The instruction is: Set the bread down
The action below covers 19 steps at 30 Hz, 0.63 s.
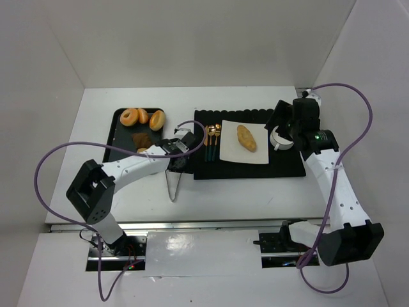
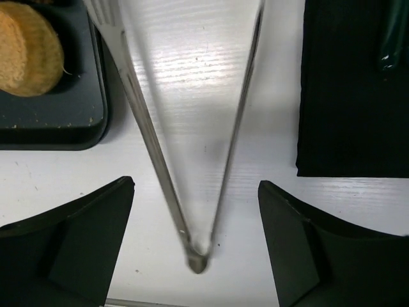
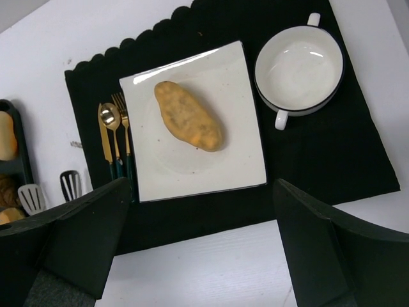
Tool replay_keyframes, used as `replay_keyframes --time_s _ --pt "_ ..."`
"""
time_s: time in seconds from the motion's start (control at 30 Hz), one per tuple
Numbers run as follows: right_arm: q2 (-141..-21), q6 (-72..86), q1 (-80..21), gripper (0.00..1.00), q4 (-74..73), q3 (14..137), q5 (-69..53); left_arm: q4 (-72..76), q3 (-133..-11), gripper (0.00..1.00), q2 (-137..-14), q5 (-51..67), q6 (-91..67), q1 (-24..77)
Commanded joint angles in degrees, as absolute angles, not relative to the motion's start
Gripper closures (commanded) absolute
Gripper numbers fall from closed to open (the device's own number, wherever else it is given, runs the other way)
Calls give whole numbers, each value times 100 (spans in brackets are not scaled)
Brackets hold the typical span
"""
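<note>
The bread (image 1: 246, 137), an elongated golden-tan roll, lies on a white square plate (image 1: 233, 153) on the black placemat (image 1: 281, 163). In the right wrist view the bread (image 3: 188, 116) lies diagonally on the plate (image 3: 211, 173). My right gripper (image 1: 284, 121) is open and empty, up above the white bowl (image 1: 281, 139) to the right of the plate; its jaws (image 3: 202, 184) stand wide apart. My left gripper (image 1: 177, 160) is open and empty, low over metal tongs (image 2: 198, 256) that lie on the table between its fingers, untouched.
A dark tray (image 1: 121, 137) at the left holds orange ring donuts (image 1: 134, 116) and a dark pastry (image 1: 142, 138). Gold cutlery (image 1: 212, 141) lies on the mat left of the plate. The tongs (image 1: 172, 182) extend towards the near edge. White walls enclose the table.
</note>
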<state>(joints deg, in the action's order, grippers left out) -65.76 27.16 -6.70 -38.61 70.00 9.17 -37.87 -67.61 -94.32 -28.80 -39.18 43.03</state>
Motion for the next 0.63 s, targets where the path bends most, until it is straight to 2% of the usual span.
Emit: replay_keyframes --time_s 0.0,0.07,0.27,0.37,0.6 --pt "-6749 2725 -633 1 -3892 7110 826 -4086 -7294 8 -9220 -3111 -3939 4289" --pt "-6925 2725 -633 1 -4016 7171 975 -4366 -7662 2 -9045 -3111 -3824 4289" --pt "-7101 2777 -633 1 -4157 7111 1178 -4719 -8436 2 -8378 -3007 -3437 3965" --pt "-7102 2777 -633 1 -4157 7058 1230 -4580 -8438 2 -7947 -2900 -3314 3623" --pt "-6970 2777 -633 1 -4157 6733 1423 -3692 -7533 1 -6505 -2988 -3103 3015"
